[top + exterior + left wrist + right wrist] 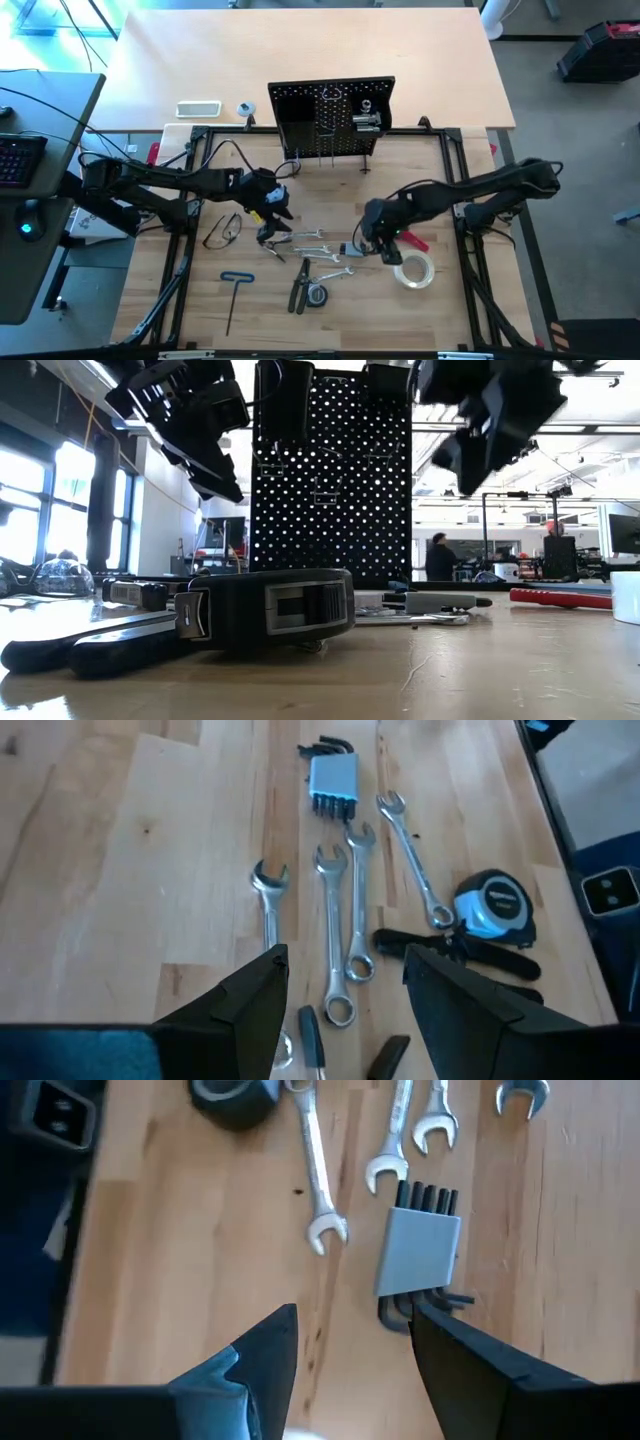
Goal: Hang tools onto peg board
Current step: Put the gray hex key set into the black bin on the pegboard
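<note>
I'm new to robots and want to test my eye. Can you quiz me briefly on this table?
1. True or false: both tools hold nothing.
2. Which lies nearest the right tool? A) hex key set B) safety glasses C) blue T-handle key
3. Where does the peg board stand?

Key: 1 true, the left tool and the right one are open and empty; 2 A; 3 upright at the table's far edge, beyond the wrenches.

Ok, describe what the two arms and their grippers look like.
Both arms are dark, jointed and slender, with black cables looping along them. The left gripper carries a yellow mark near its wrist; the right gripper shows a small green light. In the wrist views, each has two black, wedge-shaped fingers above a teal-blue base.
</note>
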